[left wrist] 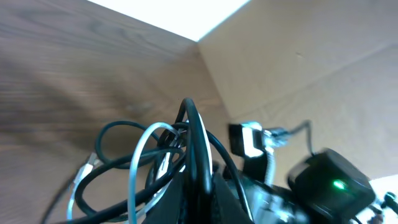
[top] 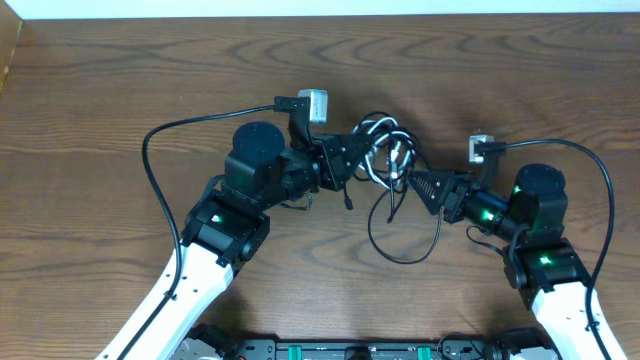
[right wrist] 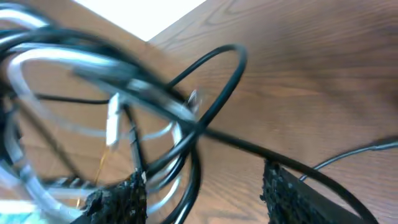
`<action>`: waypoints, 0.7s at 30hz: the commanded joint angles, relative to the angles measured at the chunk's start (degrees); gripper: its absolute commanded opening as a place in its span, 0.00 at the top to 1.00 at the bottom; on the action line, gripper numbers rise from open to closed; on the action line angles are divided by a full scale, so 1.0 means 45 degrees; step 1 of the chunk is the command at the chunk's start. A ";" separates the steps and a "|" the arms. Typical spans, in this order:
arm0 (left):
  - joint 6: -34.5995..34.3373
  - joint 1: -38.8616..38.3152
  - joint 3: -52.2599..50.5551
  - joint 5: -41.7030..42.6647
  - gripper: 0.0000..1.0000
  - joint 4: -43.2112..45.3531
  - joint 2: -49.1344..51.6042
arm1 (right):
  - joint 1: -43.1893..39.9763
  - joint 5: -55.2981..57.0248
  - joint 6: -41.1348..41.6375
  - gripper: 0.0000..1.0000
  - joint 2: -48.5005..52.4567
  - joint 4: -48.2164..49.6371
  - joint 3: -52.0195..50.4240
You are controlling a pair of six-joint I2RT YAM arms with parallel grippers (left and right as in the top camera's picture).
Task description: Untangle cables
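The black cable [top: 371, 232] and white cable [left wrist: 132, 165] hang knotted together above mid-desk [top: 120, 80], well clear of the far edge, with bare wood open on every side. The left pincer [top: 352, 165] is clamped on the black cable at the tangle's left. The right pincer [top: 415, 185] is just right of the tangle, its fingers [right wrist: 118, 199] spread apart with a black strand passing between them.
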 commanded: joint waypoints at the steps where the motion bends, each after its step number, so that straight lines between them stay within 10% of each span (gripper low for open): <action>1: -0.0155 -0.0325 0.0049 0.1520 0.92 0.0291 -0.0141 | 0.0151 0.1141 0.1112 0.47 0.0408 0.0398 0.0078; 9: 0.0724 -0.1511 0.0049 0.2623 0.92 0.0709 -0.0141 | 0.0146 0.3118 0.1141 0.83 0.0850 0.0627 0.0078; 21: 0.2390 -0.1107 0.0049 0.2521 0.92 0.1477 -0.0146 | 0.0102 0.3876 0.0389 0.83 0.0850 0.0044 0.0078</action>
